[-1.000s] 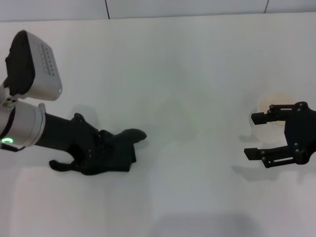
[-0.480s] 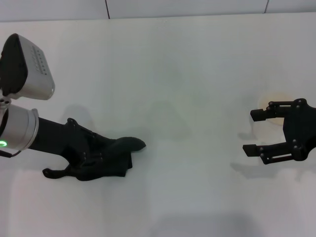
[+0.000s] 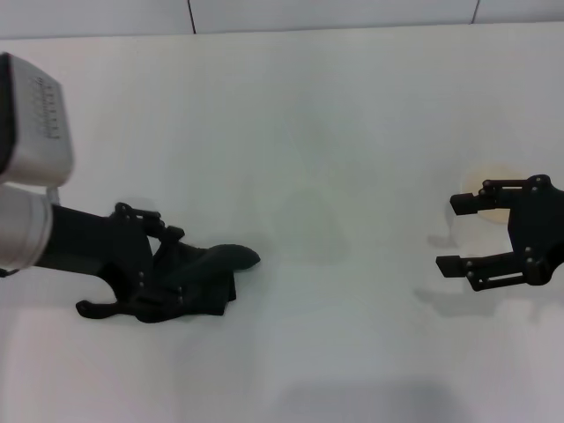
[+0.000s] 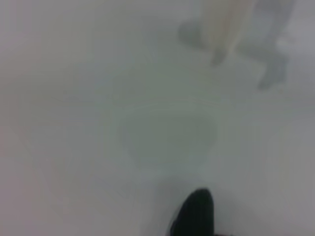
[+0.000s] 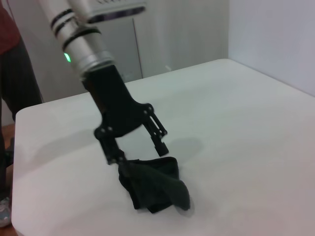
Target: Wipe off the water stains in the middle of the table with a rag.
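Your left pincer [image 3: 132, 286] is down at the desk [image 3: 291, 115] on its left side, its fingers spread open over the near end of the rag [image 3: 198, 280]; one finger looks to press on the cloth, the other stands clear. The rag lies crumpled on the desk, its pointed corner aimed toward the middle. A faint damp ring [image 3: 310, 225] shows there, just beyond the corner. Your right pincer [image 3: 458, 233] hovers open at the right side, beside a pale orange cup [image 3: 486, 181].
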You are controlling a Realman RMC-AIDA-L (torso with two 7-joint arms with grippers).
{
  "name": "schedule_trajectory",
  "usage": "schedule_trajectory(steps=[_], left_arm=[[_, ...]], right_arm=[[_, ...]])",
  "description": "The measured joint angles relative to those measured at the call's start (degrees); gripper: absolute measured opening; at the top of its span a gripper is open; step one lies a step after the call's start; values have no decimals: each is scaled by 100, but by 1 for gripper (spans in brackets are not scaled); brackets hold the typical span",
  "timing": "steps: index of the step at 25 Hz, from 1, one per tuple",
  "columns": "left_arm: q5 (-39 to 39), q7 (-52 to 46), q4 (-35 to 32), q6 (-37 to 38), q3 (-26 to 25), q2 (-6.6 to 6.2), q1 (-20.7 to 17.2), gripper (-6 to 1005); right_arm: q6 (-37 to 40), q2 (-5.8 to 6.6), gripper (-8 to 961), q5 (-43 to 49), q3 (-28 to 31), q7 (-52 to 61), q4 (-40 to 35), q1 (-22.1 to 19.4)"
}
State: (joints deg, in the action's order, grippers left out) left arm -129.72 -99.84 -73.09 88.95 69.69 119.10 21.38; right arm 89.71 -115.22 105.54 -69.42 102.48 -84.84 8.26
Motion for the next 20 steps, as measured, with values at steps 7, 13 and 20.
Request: schedule_trajectory(steps=[7,13,20], left_arm=[[1363,1224,-134,825,-962,-2,-352,808],[2375,1954,-141,1578,-1334,-4,-539,895],[2117,1749,-226,1975,-1358,-52,-415,892]], right_arm=[[-51,0,824,13,12,-8,69,0],[-66,10,824,60,23,-6,281,49],[-16,27,824,175,25,-3,424,164]])
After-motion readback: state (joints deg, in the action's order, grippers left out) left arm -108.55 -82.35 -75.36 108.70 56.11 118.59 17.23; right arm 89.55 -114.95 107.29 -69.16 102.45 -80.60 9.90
